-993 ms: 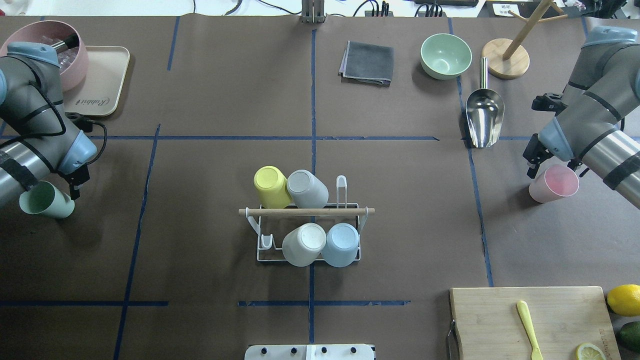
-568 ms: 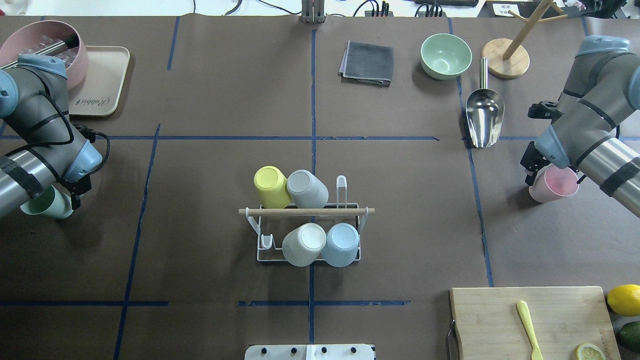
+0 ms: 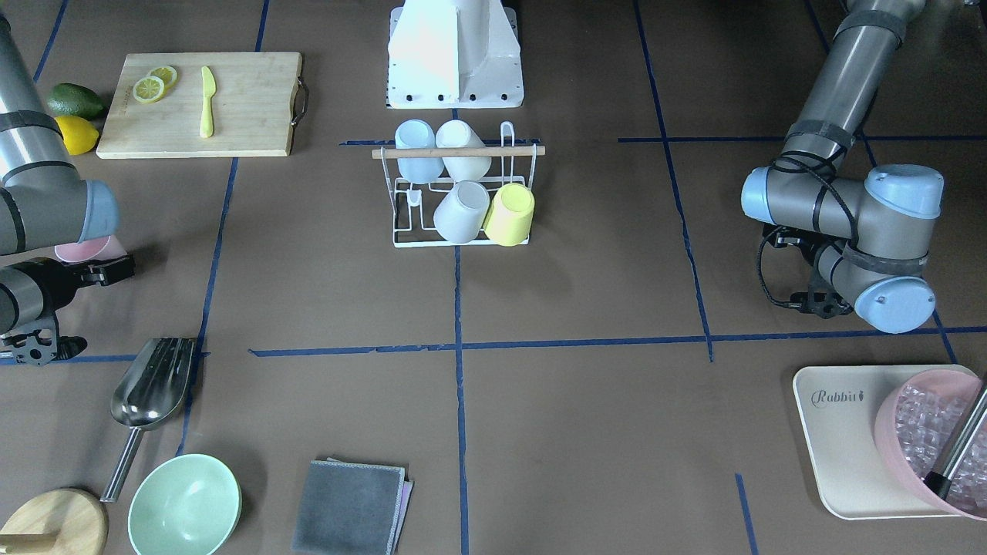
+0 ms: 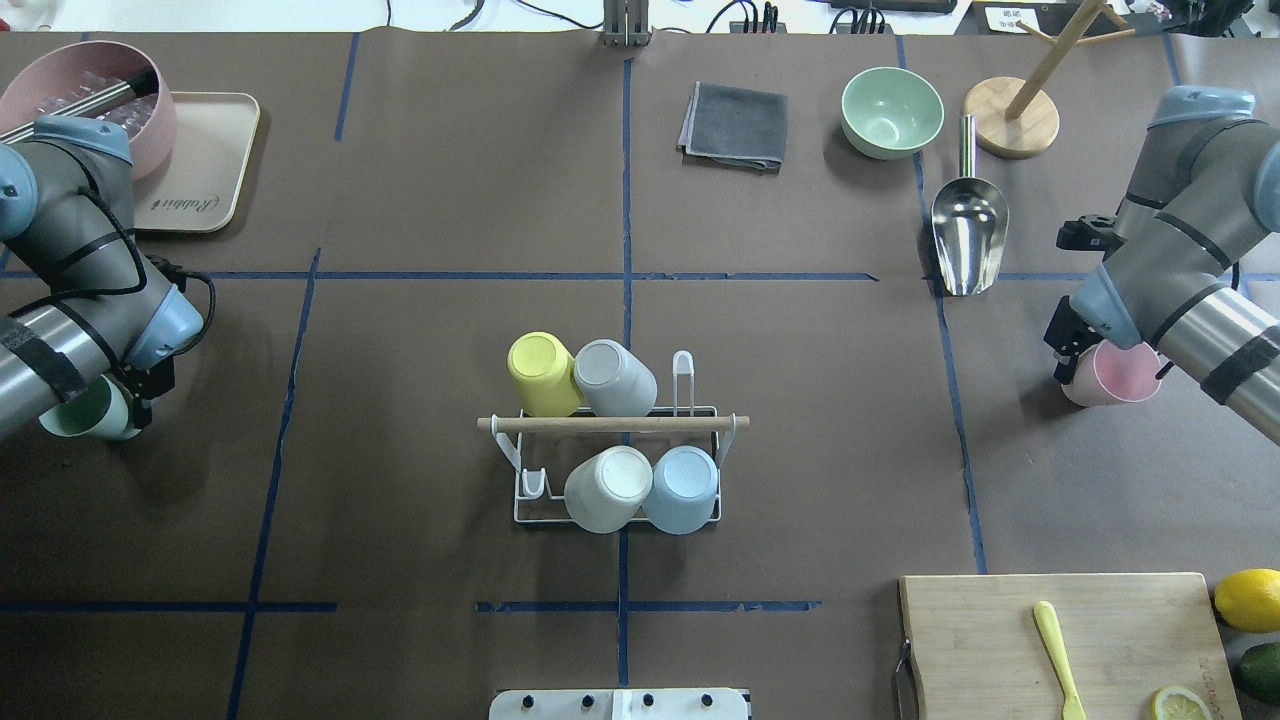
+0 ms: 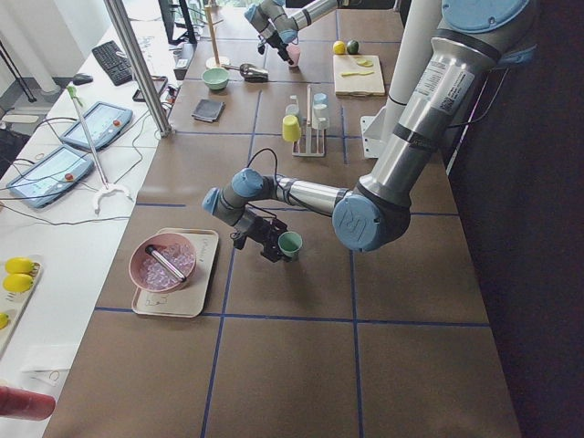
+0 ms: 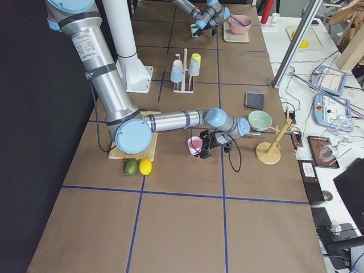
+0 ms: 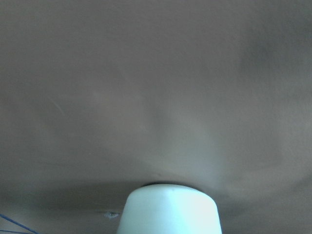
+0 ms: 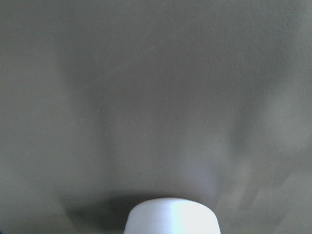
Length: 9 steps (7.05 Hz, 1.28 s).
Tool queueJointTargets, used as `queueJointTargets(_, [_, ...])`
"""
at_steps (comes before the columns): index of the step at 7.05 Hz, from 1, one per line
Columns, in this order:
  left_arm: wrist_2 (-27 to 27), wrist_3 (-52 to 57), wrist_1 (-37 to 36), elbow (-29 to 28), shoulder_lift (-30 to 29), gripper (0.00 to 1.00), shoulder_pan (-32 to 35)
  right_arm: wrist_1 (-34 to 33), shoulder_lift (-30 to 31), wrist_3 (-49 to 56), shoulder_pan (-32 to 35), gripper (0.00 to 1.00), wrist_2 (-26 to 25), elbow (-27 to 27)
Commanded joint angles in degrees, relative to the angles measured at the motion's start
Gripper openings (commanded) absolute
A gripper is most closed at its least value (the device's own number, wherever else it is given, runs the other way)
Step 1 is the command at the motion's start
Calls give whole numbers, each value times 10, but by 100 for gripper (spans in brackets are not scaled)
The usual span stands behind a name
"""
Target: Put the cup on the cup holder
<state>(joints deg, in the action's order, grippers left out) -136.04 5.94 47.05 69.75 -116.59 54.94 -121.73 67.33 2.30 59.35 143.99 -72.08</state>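
Beige tray [image 4: 205, 170], far left corner, script reads "Rabbit". Pink bowl [image 4: 158, 125] of ice overlaps it.
Cup holder [image 4: 612, 424] mid-worktop. It carries a yellow cup [image 4: 540, 372], grey cup [image 4: 612, 378], white cup [image 4: 608, 488] and blue cup [image 4: 682, 488], all upended.
Left gripper [image 4: 132, 392] closing on green cup [image 4: 78, 412], tilted, near left edge.
Right gripper [image 4: 1072, 358] closing on pink cup [image 4: 1115, 375], near right edge.
Both these cups well apart from holder.
Steel scoop [image 4: 968, 235] and green bowl [image 4: 891, 110] toward far right corner.

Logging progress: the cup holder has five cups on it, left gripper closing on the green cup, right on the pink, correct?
No: the overhead view shows four cups on the cup holder, not five. The left gripper is closing on the green cup, the right gripper on the pink cup.
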Motion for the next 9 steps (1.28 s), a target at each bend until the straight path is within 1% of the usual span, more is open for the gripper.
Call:
queueJointTargets(1, [-8, 0, -23, 1, 0, 7, -1, -3, 0, 0, -3, 78, -1, 0])
queueJointTargets(2, [-13, 0, -41, 13, 0, 3, -1, -12, -2, 0, -4, 36, -1, -2])
queueJointTargets(3, [-13, 0, -50, 34, 1, 2, -1, -13, -2, 0, -5, 22, -1, -3])
queueJointTargets(4, [-14, 0, -59, 59, 1, 2, 4, -13, -2, 0, -6, 12, -1, -3])
queueJointTargets(5, [-13, 0, -56, 96, 13, 2, 20, -18, -3, 0, -4, 4, -2, -6])
queueJointTargets(6, [-10, -1, -42, 154, 18, 3, 30, -27, -9, 0, 8, 3, -3, -10])
queueJointTargets(7, [-9, 0, -6, 172, 17, 4, 45, -28, -11, -2, 14, 3, -5, -39])
queueJointTargets(8, [-9, 0, 53, 174, 15, 4, 78, -28, -22, -3, 29, 3, -14, -60])
queueJointTargets(9, [-8, 0, 108, 194, 15, 4, 83, -28, -51, -6, 32, 3, -30, -65])
